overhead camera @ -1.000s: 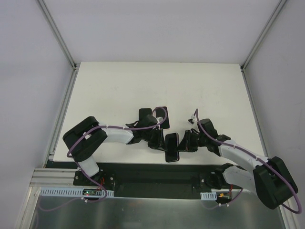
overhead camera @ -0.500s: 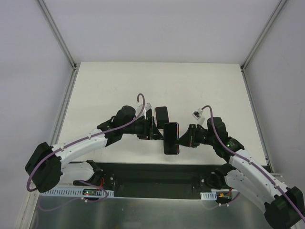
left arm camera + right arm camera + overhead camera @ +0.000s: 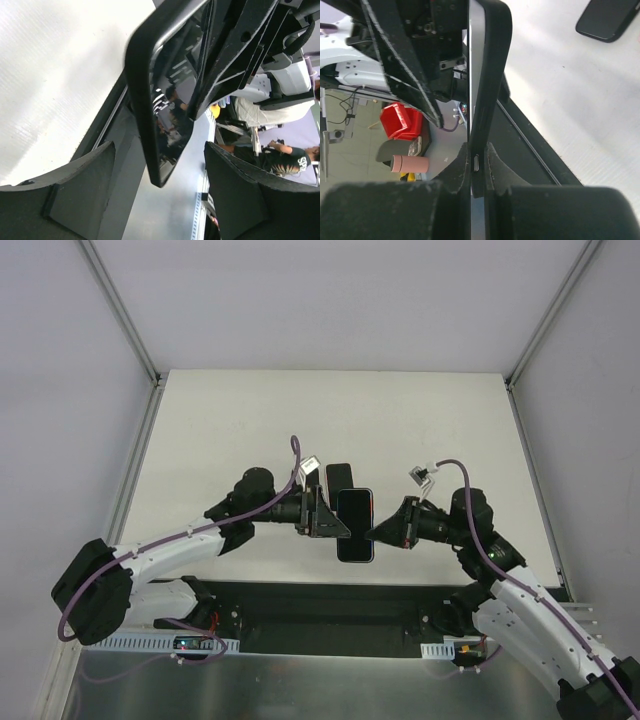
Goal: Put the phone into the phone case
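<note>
Over the near edge of the counter, the right gripper is clamped on the right edge of the phone, holding it off the surface. The left gripper stands wide open at the phone's left edge, its fingers clear of it. Just behind, another phone lies flat on the counter.

White arm links with black joints; a purple cable runs along each; fingers seemingly matte black.
</note>
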You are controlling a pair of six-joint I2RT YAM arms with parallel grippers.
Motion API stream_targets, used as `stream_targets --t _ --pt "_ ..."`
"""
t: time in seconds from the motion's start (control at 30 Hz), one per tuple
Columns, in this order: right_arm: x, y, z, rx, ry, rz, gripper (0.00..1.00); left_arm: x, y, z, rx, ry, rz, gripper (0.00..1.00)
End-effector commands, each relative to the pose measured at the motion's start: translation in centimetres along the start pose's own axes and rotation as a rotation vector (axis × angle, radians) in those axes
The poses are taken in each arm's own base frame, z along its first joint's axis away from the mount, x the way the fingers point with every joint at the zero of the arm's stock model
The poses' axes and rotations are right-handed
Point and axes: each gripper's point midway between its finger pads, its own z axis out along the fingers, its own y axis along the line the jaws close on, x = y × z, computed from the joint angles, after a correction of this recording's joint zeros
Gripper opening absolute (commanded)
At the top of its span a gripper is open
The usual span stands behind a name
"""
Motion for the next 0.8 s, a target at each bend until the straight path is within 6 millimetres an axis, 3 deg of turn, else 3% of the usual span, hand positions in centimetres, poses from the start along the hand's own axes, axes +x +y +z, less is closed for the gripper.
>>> stream_targets --t 0.0,0.17,0.3,0.33,0.4,0.43,0.5,0.53,0.63,0.77 --pt "-1.5 4.2 -0.6 -0.161 -0.046 -0.077 0.01 -0.8 -2.7 0.3 0.135 0.001 0.044 0.69" --pt "-1.4 4.7 -0.5 -0.195 -0.036 -0.067 0.04 -1.2 -3.6 0.5 0.202 -0.012 0.062 0.61" --pt "-1.4 4.9 -0.5 -0.204 -0.031 -0.066 0.06 -1.3 -4.1 0.7 0.257 -0.016 0.033 0.38" --pt "-1.3 4.8 -0.4 -0.202 -0.027 -0.063 0.09 -1.2 -4.3 0.7 0.267 -0.013 0.031 0.27" --pt "-1.2 4.8 -0.5 -0.205 -0.027 -0.067 0.15 -1.3 -4.5 0.6 0.293 -0.017 0.027 0.17" --pt "-1.0 4.7 -0.5 -0.206 -0.023 -0.067 0.23 -1.2 -4.6 0.6 0.302 -0.015 0.023 0.08" --pt "-0.5 4.5 -0.6 -0.210 -0.014 -0.070 0.32 -1.3 -4.9 0.5 0.330 -0.021 0.021 0.00" --pt "-0.4 4.4 -0.7 -0.212 -0.013 -0.073 0.41 -1.3 -4.9 0.5 0.335 -0.019 0.019 0.00" --pt "0.4 4.1 -0.9 -0.220 -0.003 -0.078 0.57 -1.3 -5.2 0.7 0.346 0.001 0.024 0.00" --pt "1.7 2.9 -0.8 -0.211 0.017 -0.053 0.61 -1.8 -5.7 0.8 0.357 0.000 0.046 0.00"
